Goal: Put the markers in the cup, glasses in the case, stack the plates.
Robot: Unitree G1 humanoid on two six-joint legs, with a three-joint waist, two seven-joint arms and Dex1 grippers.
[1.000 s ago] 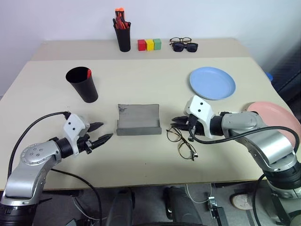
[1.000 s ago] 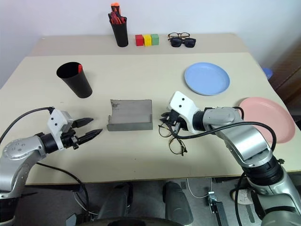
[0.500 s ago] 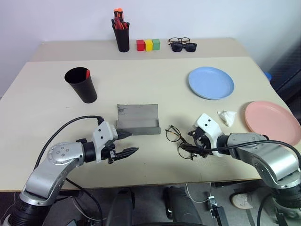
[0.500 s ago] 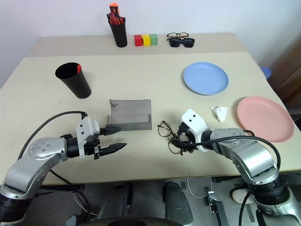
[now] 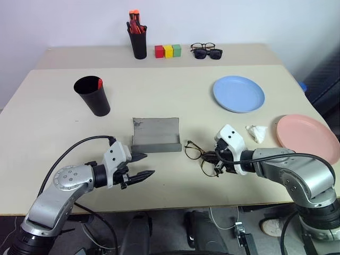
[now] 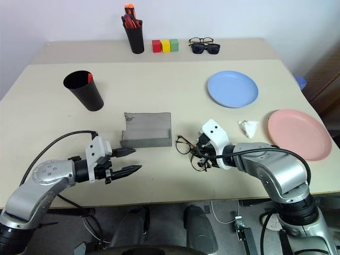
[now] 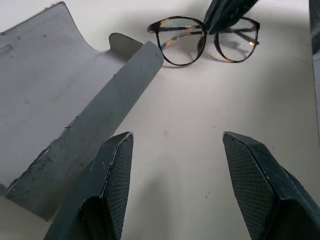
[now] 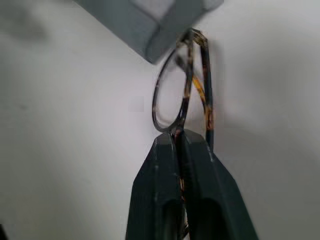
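Observation:
The glasses (image 5: 197,153) sit on the table just right of the open grey case (image 5: 156,135). My right gripper (image 5: 214,159) is shut on their frame near the right lens; the right wrist view shows the fingers (image 8: 165,165) pinching the frame (image 8: 187,87). I cannot tell whether the glasses are off the table. My left gripper (image 5: 143,166) is open and empty, in front of the case's left end, pointing toward the glasses (image 7: 205,42). The black cup (image 5: 93,95) stands at the left with a red marker (image 5: 100,82) inside. The blue plate (image 5: 238,93) and pink plate (image 5: 307,137) lie apart at the right.
A crumpled white tissue (image 5: 256,132) lies between the two plates. Along the back stand a black pen holder (image 5: 139,40) with orange-red pens, three coloured blocks (image 5: 168,50), sunglasses (image 5: 208,52) and another clear pair (image 5: 203,45). The pink plate is near the table's right edge.
My right gripper came down to the near side of the glasses and shut on their frame, nudging them. My left gripper moved right, to in front of the case.

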